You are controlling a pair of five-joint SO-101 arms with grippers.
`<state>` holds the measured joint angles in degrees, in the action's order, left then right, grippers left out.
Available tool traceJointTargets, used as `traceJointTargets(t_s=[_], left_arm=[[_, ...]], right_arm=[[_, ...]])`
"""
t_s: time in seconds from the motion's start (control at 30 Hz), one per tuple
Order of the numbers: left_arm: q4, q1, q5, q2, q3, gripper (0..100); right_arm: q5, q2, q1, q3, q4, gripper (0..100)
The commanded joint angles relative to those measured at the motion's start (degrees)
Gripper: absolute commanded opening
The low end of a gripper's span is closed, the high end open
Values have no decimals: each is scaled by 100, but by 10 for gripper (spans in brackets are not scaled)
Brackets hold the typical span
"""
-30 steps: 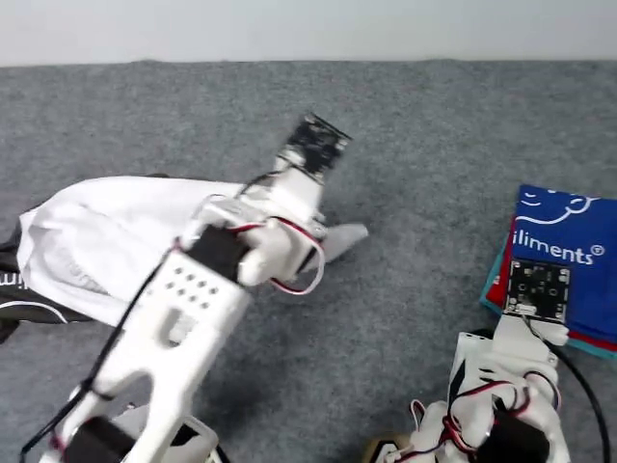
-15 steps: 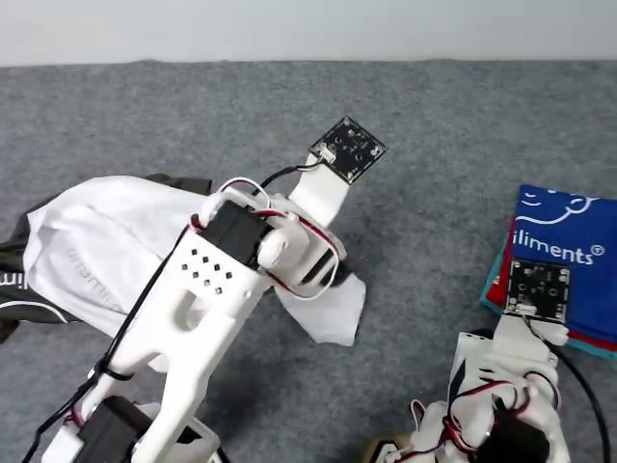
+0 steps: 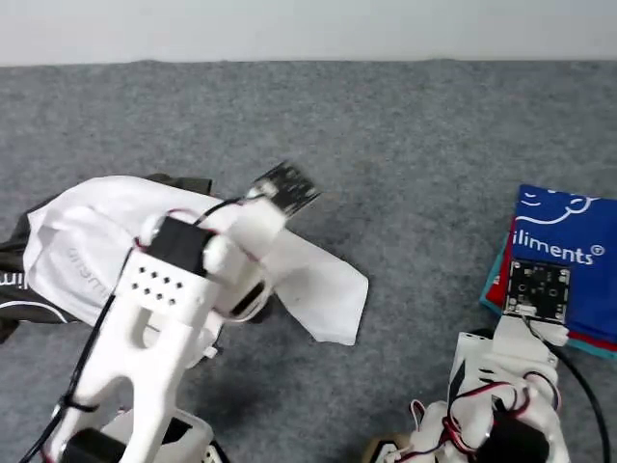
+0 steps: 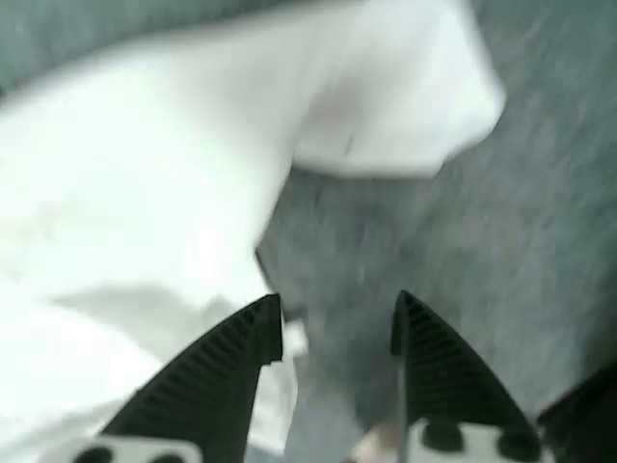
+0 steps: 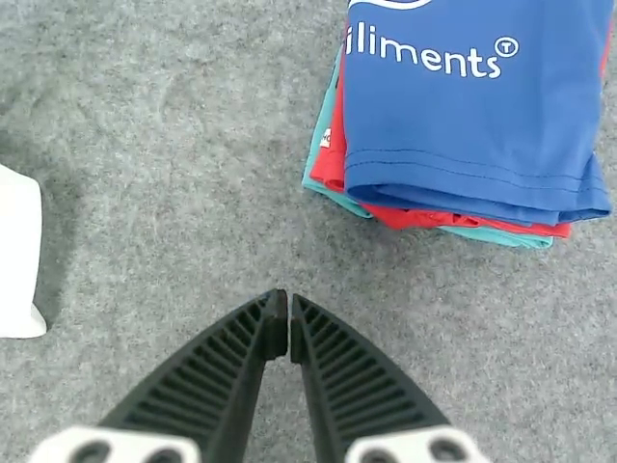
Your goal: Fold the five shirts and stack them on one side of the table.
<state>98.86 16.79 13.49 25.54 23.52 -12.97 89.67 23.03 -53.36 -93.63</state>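
Observation:
A white shirt (image 3: 106,241) lies crumpled at the table's left, one flap (image 3: 323,289) spread toward the middle. Beneath it at the far left a black shirt (image 3: 14,289) sticks out. The left arm (image 3: 183,280) hangs over the white shirt; in its wrist view the left gripper (image 4: 333,333) is open just above the grey cloth beside the white shirt (image 4: 145,193), holding nothing. At the right edge sits a folded stack (image 3: 564,260) with a blue shirt (image 5: 472,106) on top, then red and teal. The right gripper (image 5: 288,323) is shut and empty, low over the table before the stack.
The table is covered in grey fabric (image 3: 415,145). A pale wall runs along the far edge (image 3: 308,29). Open grey surface lies between the white shirt's flap and the stack.
The left arm swung back toward the left and let go of the white flap, which now lies flat and spread on the table. The right arm stayed still.

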Motion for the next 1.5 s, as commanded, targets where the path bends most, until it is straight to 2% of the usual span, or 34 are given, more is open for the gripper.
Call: traceJointTargets(t_s=[0.0, 0.17, 0.33, 0.4, 0.53, 0.63, 0.8, 0.93, 1.1, 1.23, 1.47], left_arm=[[9, -879, 756, 273, 611, 184], [-369, -2031, 2101, 62, 1314, 184], [-1178, -2752, 2611, -466, 2044, 182], [-1371, -3332, 2884, -738, 2255, 181], [-1389, -4695, 3736, -1064, 2237, 180], [-949, -5248, 4202, -1064, 2000, 180], [193, -5134, 4308, -1055, 1033, 180], [176, -4756, 4026, -756, 734, 184], [167, -3525, 3912, -229, 1358, 190], [123, -2699, 3508, -88, 1851, 256], [-563, -2453, 3314, -88, 2255, 264]], right_arm=[[-44, 13, -22, 18, 119, 12], [-44, 13, -22, 18, 119, 12], [-44, 13, -22, 18, 119, 12], [-44, 13, -22, 18, 119, 12], [-44, 13, -22, 18, 119, 12], [-44, 13, -22, 18, 119, 12], [-44, 13, -22, 18, 119, 12], [-44, 13, -22, 18, 119, 12], [-44, 13, -22, 18, 119, 12], [-44, 13, -22, 18, 119, 12], [-44, 13, -22, 18, 119, 12]])
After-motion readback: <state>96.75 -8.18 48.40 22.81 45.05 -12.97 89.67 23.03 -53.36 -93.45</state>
